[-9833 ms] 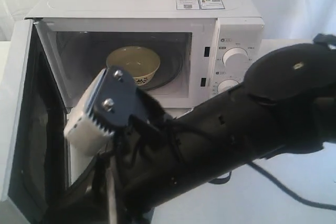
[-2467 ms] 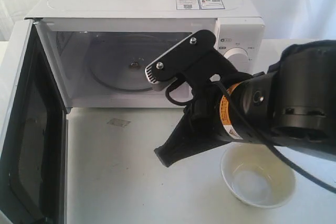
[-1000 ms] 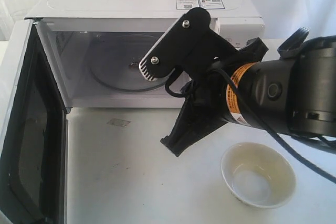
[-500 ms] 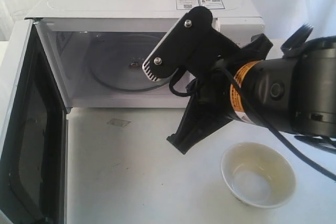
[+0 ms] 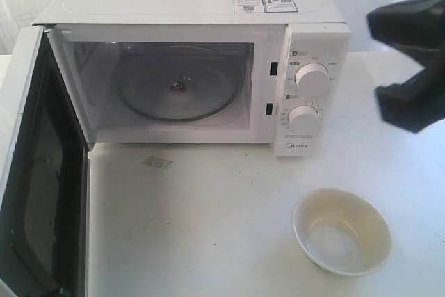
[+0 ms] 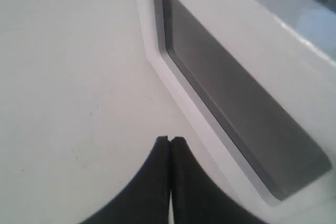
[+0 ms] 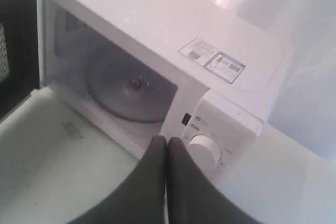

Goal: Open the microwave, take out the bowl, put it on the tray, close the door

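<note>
The white microwave [image 5: 195, 5] stands open, its cavity holding only the glass turntable [image 5: 177, 92]. Its door [image 5: 21, 158] is swung fully out at the left. The cream bowl [image 5: 341, 231] sits upright on the white surface, front right, below the knob panel. No separate tray shows. My right gripper [image 7: 166, 139] is shut and empty, high above the microwave's [image 7: 157, 24] knob side. Only a black part of the right arm [image 5: 410, 60] shows in the exterior view, at the right edge. My left gripper [image 6: 170, 140] is shut and empty beside the door's dark window [image 6: 231, 98].
Two round knobs [image 5: 311, 78] sit on the microwave's right panel. A small pale patch [image 5: 157, 163] lies on the surface in front of the cavity. White cloth hangs behind the microwave.
The right arm has pulled back up and to the right, out of the middle. The bowl, inside the microwave in the earliest frame, stays where it was set at the front right.
</note>
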`<state>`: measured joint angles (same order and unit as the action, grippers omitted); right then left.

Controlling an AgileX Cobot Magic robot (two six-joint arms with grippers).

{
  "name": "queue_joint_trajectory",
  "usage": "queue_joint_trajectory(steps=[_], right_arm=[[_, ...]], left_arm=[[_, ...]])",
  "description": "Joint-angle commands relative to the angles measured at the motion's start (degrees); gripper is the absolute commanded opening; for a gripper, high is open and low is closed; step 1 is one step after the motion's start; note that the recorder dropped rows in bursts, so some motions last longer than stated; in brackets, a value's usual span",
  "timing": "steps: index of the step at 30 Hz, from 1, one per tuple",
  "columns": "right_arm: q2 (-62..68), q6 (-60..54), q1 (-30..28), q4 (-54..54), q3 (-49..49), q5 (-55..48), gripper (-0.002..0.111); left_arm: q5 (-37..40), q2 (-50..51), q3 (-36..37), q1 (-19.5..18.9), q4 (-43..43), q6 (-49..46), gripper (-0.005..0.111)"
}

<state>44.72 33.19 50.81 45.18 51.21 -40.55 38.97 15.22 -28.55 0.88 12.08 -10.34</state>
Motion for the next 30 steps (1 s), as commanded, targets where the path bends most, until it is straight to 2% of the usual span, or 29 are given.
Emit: queue_joint_trajectory(steps=[1,7,13,16,18,26,30], right_arm=[[-5.2,-2.5,0.1,1.8,0.0,-2.7,0.000],[-4.4,-2.5,0.1,2.9,-1.6,-5.8,0.000],[-2.6,-2.5,0.1,4.1,-4.7,-5.0,0.000],[-2.5,-2.5,0.1,4.0,-4.7,-4.5,0.000],[-2.5,-2.5,0.1,4.0,-4.7,-4.4,0.000],[-2.5,-2.5,0.1,4.0,-4.7,-5.0,0.000],[-2.5,-2.5,0.1,4.0,-4.7,-5.0,0.000]], left_arm=[[4.0,6.1,-0.2,0.4,0.8,-0.1,0.000],[13.0,12.6,-6.7,0.4,-3.0,-0.1,0.000],[14.7,15.4,-19.0,0.4,-8.7,6.0,0.000],[22.2,18.3,-25.0,0.4,-8.7,8.6,0.000],[30.3,21.3,-27.9,0.4,-9.2,9.6,0.000],[31.0,31.2,-29.4,0.4,-12.8,15.5,0.000],[31.0,37.1,-27.8,0.4,-6.5,15.4,0.000]])
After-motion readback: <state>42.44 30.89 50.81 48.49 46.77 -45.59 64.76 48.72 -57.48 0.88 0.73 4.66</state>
